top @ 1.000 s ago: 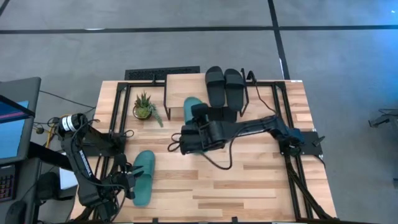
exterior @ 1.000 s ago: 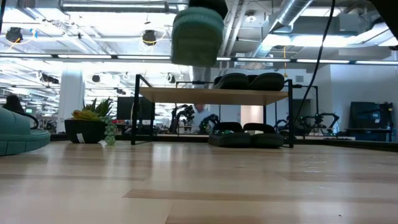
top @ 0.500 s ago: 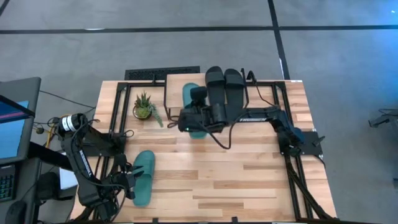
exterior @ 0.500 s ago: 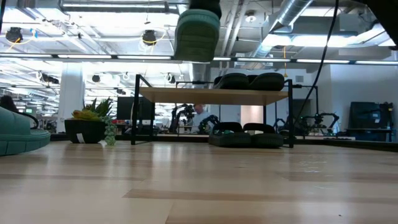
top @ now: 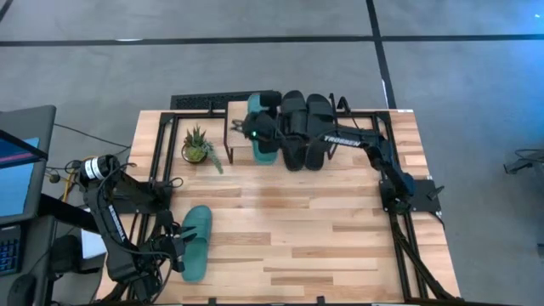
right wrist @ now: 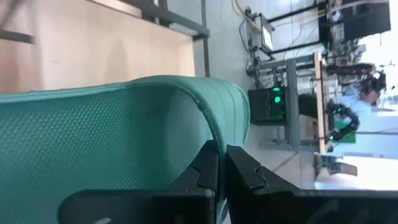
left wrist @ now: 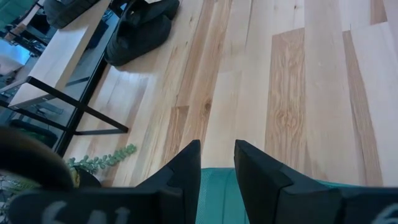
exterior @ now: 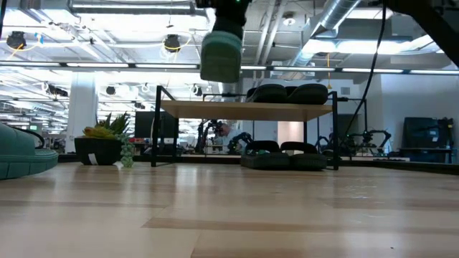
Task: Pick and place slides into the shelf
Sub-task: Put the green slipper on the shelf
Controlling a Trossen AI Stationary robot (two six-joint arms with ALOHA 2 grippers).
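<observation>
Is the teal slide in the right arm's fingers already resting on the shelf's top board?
No, the teal slide hangs above the shelf.

1. The right gripper (top: 255, 129) has been carried from the middle of the table to the shelf (top: 240, 115) at the far edge, and its arm is now stretched out almost straight.
2. The teal slide (top: 260, 136) pinched in that gripper has been brought along; it is now held above the shelf's top board, just beside the black slides (top: 306, 115) already there.
3. In the low view the teal slide (exterior: 220, 54) appears smaller and a little farther left than before, hanging clear above the shelf (exterior: 247, 110); its height over the board cannot be judged well from above.
</observation>
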